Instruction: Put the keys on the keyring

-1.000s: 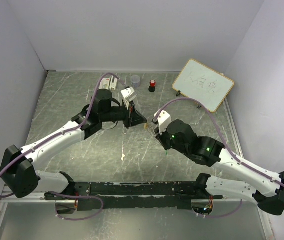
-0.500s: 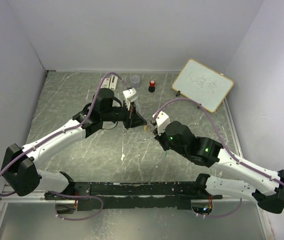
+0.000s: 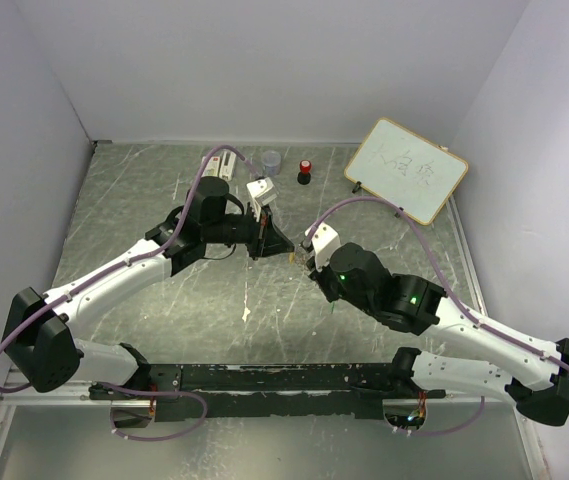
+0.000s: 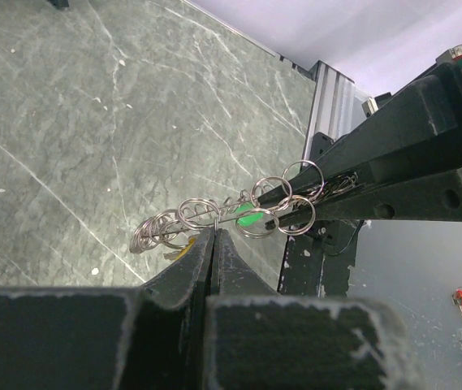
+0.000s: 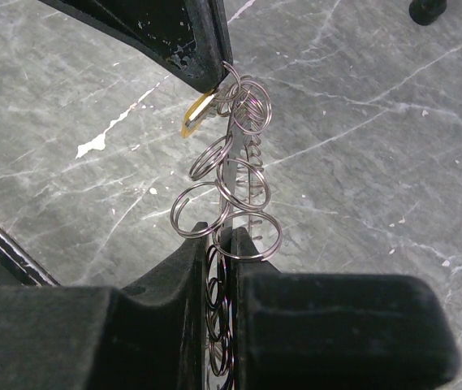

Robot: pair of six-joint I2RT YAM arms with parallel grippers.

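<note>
Both clamped on keyring [image 5: 235,175]: left hand [image 4: 214,236], right hand [image 5: 224,236] | yellow key [image 5: 196,114] hangs

The table [image 3: 124,220] is a grey-green slab veined with thin white streaks, like marble, with a small white fleck [image 3: 246,313] near its middle. Along its far edge stand a small see-through cup [image 3: 271,161] and, just to the right of it, a black knob with a red cap [image 3: 305,171]. To the left of the cup lies a white and black block [image 3: 218,166], and a wood-framed whiteboard [image 3: 406,170] is propped at the far right corner.
</note>
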